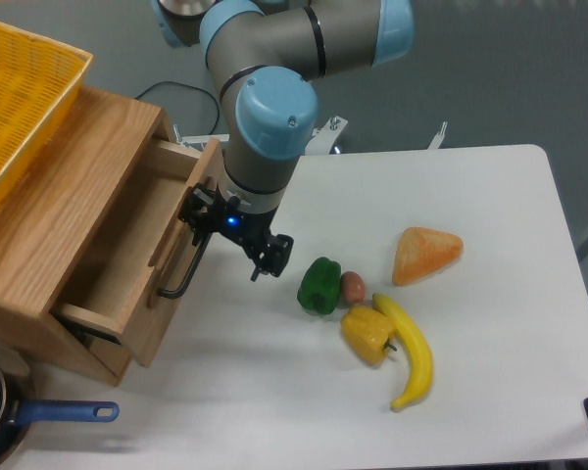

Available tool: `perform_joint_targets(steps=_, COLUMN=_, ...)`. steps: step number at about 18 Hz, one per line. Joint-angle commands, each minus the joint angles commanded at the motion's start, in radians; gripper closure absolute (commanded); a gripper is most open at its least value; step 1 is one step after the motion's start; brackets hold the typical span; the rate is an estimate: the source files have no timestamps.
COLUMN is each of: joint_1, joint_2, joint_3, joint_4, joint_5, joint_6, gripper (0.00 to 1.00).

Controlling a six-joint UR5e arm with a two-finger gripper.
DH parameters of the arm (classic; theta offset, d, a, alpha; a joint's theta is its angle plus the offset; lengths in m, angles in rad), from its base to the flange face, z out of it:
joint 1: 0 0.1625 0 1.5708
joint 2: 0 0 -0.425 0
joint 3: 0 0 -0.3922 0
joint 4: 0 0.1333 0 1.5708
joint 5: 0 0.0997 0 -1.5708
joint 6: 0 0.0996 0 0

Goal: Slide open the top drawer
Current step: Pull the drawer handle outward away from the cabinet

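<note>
The top drawer of light oak stands slid out of the cabinet toward the table's middle, and its plain wood inside shows. Its long black bar handle runs along the front panel. My gripper hangs from the arm right in front of the panel, at the far end of the handle. Its fingers are spread apart: one finger is by the panel and handle, the other finger is out over the table. I cannot tell if the near finger touches the handle.
The oak cabinet carries a yellow mesh basket. On the white table lie a green pepper, a small brown potato, a yellow pepper, a banana and an orange wedge. A blue-handled pan sits front left.
</note>
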Motion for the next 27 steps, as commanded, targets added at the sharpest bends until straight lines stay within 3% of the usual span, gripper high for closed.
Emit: perform_joint_targets(steps=27, joint_1=0.094, joint_2=-0.009, joint_3=0.011, joint_4=0.009, joint_5=-0.001, joint_6=0.090, gripper=0.00)
